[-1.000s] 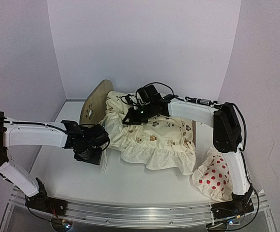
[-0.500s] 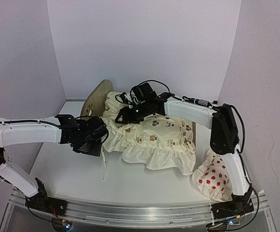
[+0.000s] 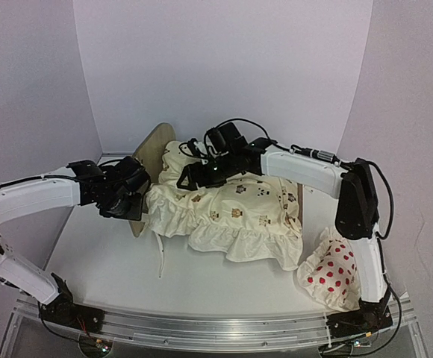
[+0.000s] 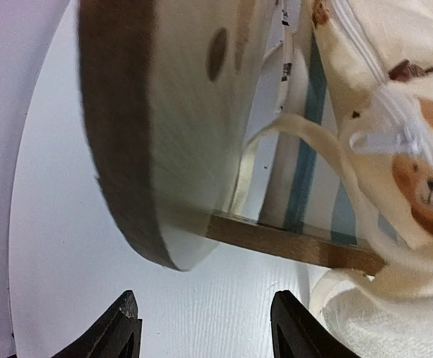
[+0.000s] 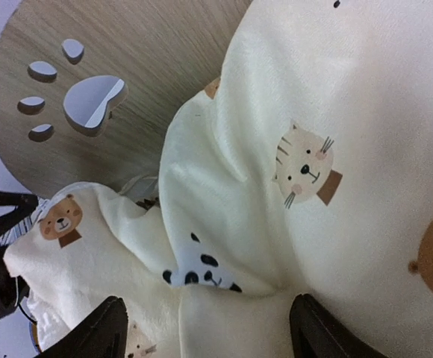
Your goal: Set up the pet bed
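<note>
Hovering over the cushion (image 3: 239, 209) with right gripper (image 5: 213, 328) spread, likely to smooth it; flanking pet bed (image 3: 151, 153) with left gripper (image 4: 205, 332) parted.

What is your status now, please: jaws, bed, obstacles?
Left jaws, right jaws open, empty. Light plywood pet bed with paw-print cutouts: cream animal-print cushion rumpled across it. Off the bed, near right: red-dotted white pillow.

The bed (image 3: 149, 153) stands upright, rear of centre. Its light plywood end board (image 5: 127, 74) is rounded (paw-print cutout). The blue-and-white striped base (image 4: 306, 149) is mostly covered.
</note>
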Available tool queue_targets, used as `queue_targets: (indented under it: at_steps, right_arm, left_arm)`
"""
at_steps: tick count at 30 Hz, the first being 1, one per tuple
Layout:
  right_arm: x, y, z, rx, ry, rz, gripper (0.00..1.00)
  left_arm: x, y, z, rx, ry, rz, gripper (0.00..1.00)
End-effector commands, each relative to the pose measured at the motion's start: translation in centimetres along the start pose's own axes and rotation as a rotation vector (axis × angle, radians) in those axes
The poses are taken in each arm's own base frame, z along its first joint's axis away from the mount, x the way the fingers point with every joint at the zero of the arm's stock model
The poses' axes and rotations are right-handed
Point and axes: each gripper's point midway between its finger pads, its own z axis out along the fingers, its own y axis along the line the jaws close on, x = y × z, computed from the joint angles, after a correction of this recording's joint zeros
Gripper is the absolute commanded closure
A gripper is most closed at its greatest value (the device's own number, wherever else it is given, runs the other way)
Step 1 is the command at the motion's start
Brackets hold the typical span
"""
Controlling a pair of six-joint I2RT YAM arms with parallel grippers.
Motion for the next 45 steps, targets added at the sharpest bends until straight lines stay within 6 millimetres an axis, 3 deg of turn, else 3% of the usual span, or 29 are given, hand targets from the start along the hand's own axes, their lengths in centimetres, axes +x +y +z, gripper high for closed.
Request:
queue_targets:
  at_steps: [1, 9, 20, 28, 35, 39, 45]
  right_arm:
    - [-0.5, 1.7, -4.3, 0.035, -0.030, -0.059, 0.19]
    - [2.8, 2.9, -7.2, 0.059, 0.004, -0.098, 0.13]
    - [9.3, 4.4, -8.8, 0.078, 0.090, -0.152, 0.15]
    - [11.9, 3.9, -8.9, 0.088, 0.124, -0.146, 0.16]
    - [12.1, 4.4, -9.3, 0.065, 0.118, -0.141, 0.16]
    - [12.5, 5.6, -8.7, 0.026, 0.123, -0.141, 0.16]
    - [13.7, 9.0, -6.1, -0.037, 0.125, -0.178, 0.20]
  left_arm:
    - [-4.3, 0.4, -1.2, 0.041, -0.102, -0.031, 0.40]
    - [-7.4, 0.9, 1.0, 0.078, -0.143, -0.051, 0.34]
    - [-8.7, 0.0, 5.0, 0.139, -0.147, -0.027, 0.40]
    - [-9.5, -0.7, 6.2, 0.158, -0.161, -0.004, 0.54]
    - [-9.8, -1.7, 6.4, 0.198, -0.166, 0.016, 0.80]
    - [-10.2, -2.0, 5.9, 0.225, -0.172, 0.007, 0.96]
    - [-11.4, -2.1, 4.9, 0.233, -0.200, -0.006, 1.00]
